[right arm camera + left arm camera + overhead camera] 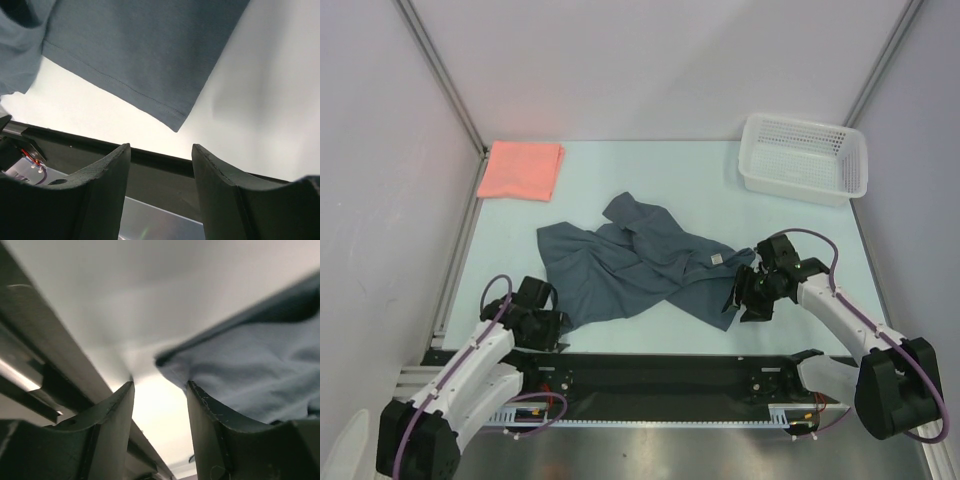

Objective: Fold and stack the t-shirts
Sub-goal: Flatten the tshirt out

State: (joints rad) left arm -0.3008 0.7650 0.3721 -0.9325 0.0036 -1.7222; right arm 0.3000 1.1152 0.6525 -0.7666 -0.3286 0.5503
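A dark slate blue-grey t-shirt (635, 260) lies crumpled on the middle of the table. A salmon-pink t-shirt (521, 169) lies folded as a rectangle at the far left corner. My left gripper (558, 335) is open and empty just off the shirt's near left edge; the cloth (250, 370) lies beside its right finger. My right gripper (745, 300) is open and empty next to the shirt's near right corner (172, 117), which shows just beyond its fingers.
A white plastic mesh basket (805, 158) stands at the far right. A black rail (660, 375) runs along the table's near edge, also in the right wrist view (160, 160). Grey walls close in the left, back and right sides.
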